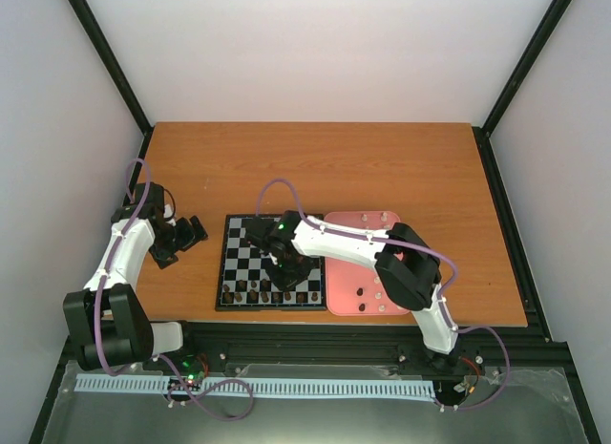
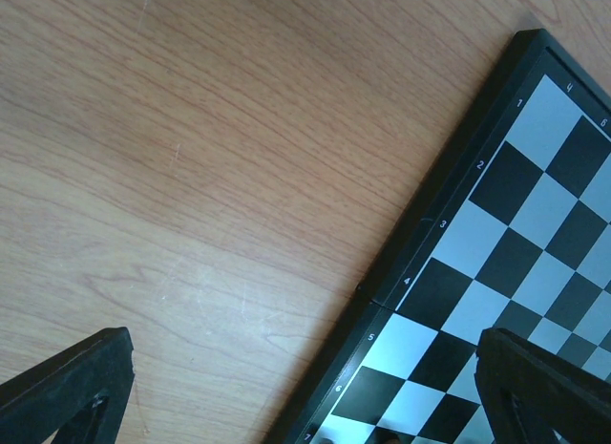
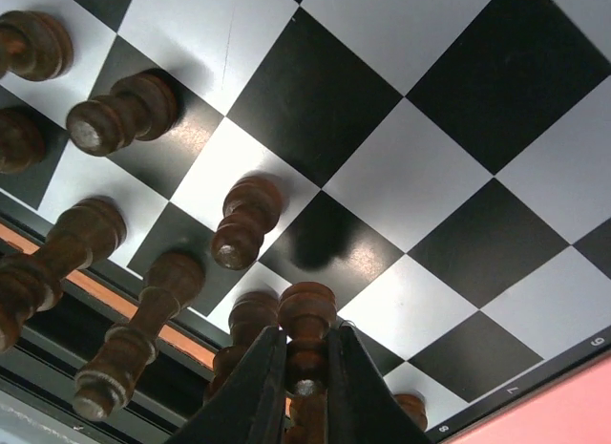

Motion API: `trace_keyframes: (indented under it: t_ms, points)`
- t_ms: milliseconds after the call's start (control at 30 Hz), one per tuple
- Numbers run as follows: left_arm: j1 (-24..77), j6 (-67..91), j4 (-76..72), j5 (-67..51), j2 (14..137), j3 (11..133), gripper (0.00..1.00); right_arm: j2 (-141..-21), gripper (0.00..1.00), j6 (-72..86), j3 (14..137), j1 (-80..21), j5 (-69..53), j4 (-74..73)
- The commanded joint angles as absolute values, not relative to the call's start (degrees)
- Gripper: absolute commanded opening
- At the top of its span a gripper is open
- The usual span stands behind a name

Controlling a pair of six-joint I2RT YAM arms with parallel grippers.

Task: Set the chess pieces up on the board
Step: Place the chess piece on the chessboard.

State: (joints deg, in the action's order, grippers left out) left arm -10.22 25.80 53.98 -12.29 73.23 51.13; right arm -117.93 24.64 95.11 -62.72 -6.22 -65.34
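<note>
Nearest the arm bases, the two closest rows of the square black-and-pale-grey checkered chessboard carry a line of small dark brown chess pieces. Just above them hangs the right pincer, closed almost fully on one dark brown turned wooden pawn, pinched between its black fingers. Neighbouring dark pieces stand close on several sides, and the pawn casts a shadow on a nearby black square. Whether its base touches the board cannot be told.

To do this step well, the pawn should probably come straight down onto the middle of a free square, the fingers parting only once it rests flat, then rising straight up, clear of the neighbours.

Beside the board's right edge lies a pink rectangular tray with a few pieces left on it. Left of the board, the left pincer hovers wide open and empty over the brown wooden desk.
</note>
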Motion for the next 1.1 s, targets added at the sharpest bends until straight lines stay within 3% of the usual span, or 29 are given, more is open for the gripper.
trace_keyframes:
  t_ms: [0,333,1067]
  points:
    - [-10.1,25.1,53.6,-13.1,72.7,51.2,1.0,-119.3,0.03,24.2,96.8,-63.3,-7.4,-65.9]
    - [-10.0,25.1,53.3,-13.3,73.2,51.2,1.0,-120.6,0.05,24.1,97.0,-63.1,-6.2,-66.1]
    - [-10.1,24.9,53.5,-12.7,73.7,51.6,1.0,-118.7,0.24,23.8,97.8,-62.6,-3.2,-66.2]
